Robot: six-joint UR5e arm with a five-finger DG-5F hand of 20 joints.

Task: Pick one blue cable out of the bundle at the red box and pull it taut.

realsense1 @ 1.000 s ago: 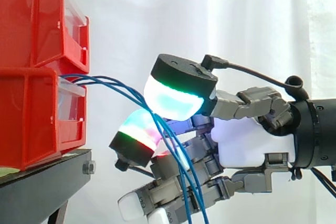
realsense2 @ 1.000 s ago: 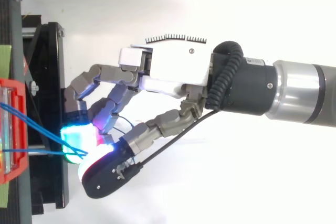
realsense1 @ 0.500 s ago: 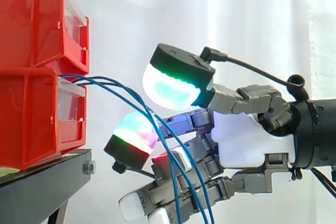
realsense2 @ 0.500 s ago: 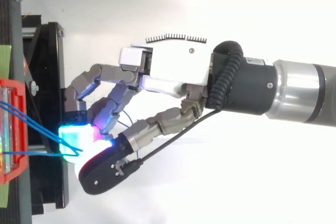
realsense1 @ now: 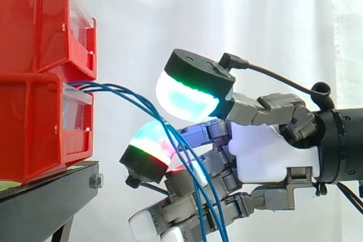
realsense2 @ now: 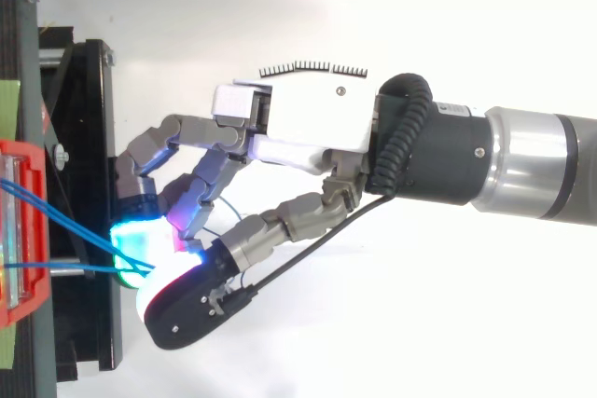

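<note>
Several thin blue cables [realsense1: 122,93] leave the lower of two stacked red bins [realsense1: 39,83] and arc right and down in a slack curve. My hand [realsense1: 266,151] reaches in from the right, with its palm facing the bins. Its glowing thumb pad sits above the cables and a glowing finger pad [realsense1: 148,145] sits below, by the strands where they bend. Below the pads the cables drop past the lower fingers and out of view. In the top view the cables [realsense2: 56,226] converge between the pads of the hand [realsense2: 308,123], just off the bin [realsense2: 19,230].
The bins stand on a black stand [realsense1: 45,188] whose edge lies to the left of the fingertips; its frame [realsense2: 89,137] runs along the left in the top view. A white curtain hangs behind.
Half a second ago the thumb pad had lifted and the lower finger pad had dropped, widening the gap. Now the finger pad has come back, but the thumb pad is still raised. The arm has barely moved.
</note>
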